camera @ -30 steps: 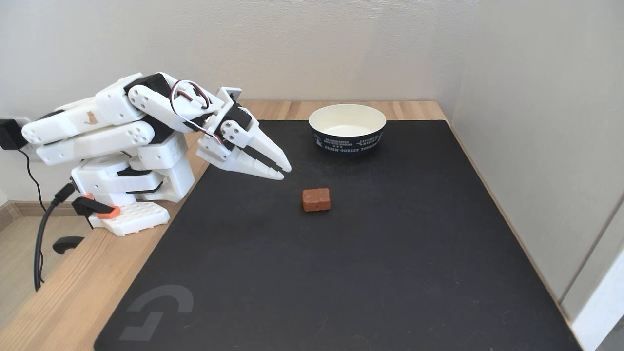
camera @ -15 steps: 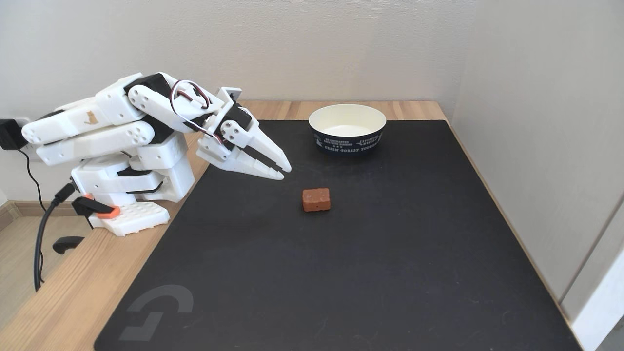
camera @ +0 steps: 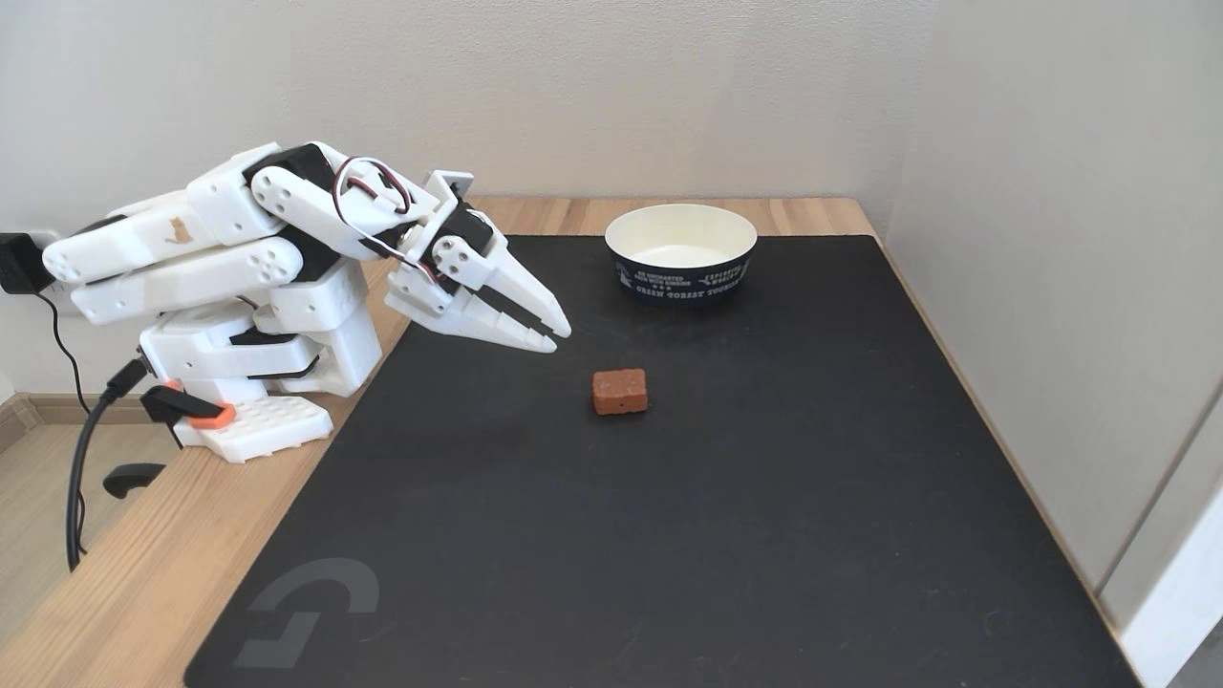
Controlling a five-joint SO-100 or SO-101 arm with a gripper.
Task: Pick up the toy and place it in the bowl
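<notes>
Nearest the camera in the fixed view lies a wide black mat (camera: 669, 535) on a wooden table (camera: 115, 573), its front half bare apart from a faint grey logo in the near left corner. Farther in, near the middle of the mat, the toy (camera: 619, 392) sits flat: a small reddish-brown brick, untouched and apart from everything. Up and to its left in this view hangs my gripper (camera: 562, 338), white, pointing down toward the toy but not reaching it; my jaws are closed together and hold nothing. Behind it my arm is folded low over its base at the table's left edge. Farthest back, near the wall, stands the bowl (camera: 680, 275), cream inside, navy outside with white lettering, and empty.

Nothing has changed over the last second: my gripper, the toy and the bowl sit exactly where they were in both earlier pictures. I judge the task has not begun; I have yet to open my jaws and reach for the toy.
</notes>
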